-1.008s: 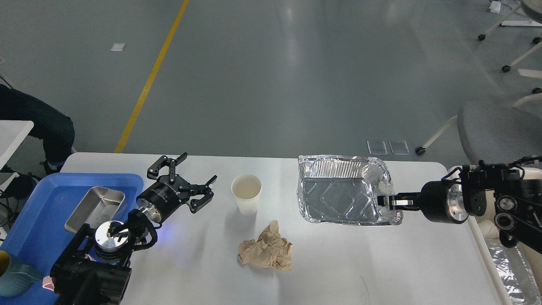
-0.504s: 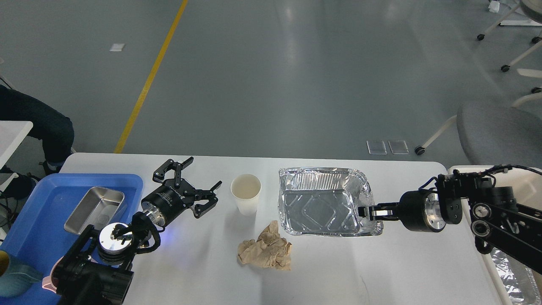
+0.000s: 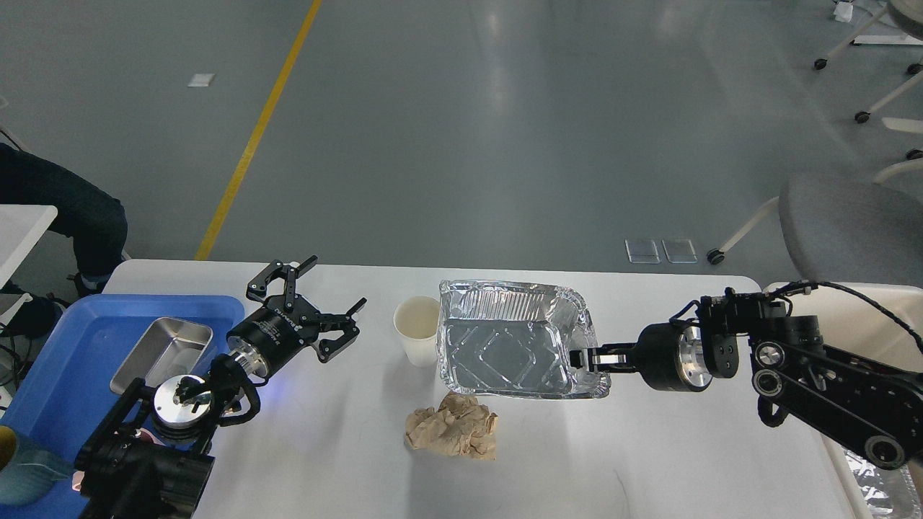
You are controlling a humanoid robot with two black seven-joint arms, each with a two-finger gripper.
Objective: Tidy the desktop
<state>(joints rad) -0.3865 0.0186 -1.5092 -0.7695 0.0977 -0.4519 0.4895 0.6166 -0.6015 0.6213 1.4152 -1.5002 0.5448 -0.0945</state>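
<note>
The white desktop (image 3: pixel 649 461) fills the lower view. My right gripper (image 3: pixel 585 357) is shut on the right rim of a crumpled foil tray (image 3: pixel 512 339) and holds it well above the desktop. The tray's left edge is close beside a white paper cup (image 3: pixel 418 330), and its front edge overlaps a crumpled brown paper wad (image 3: pixel 453 428). My left gripper (image 3: pixel 324 303) is open and empty, left of the cup.
A blue plastic tray (image 3: pixel 65 375) at the left edge holds a small steel pan (image 3: pixel 162 346) and a teal mug (image 3: pixel 21 472). A cream bin (image 3: pixel 865 461) with foil stands off the right edge. A grey chair (image 3: pixel 851 223) is behind.
My right gripper has carried the foil tray steadily leftward, from the desktop's right part up to the cup. My left gripper has shifted slightly and stays open.
</note>
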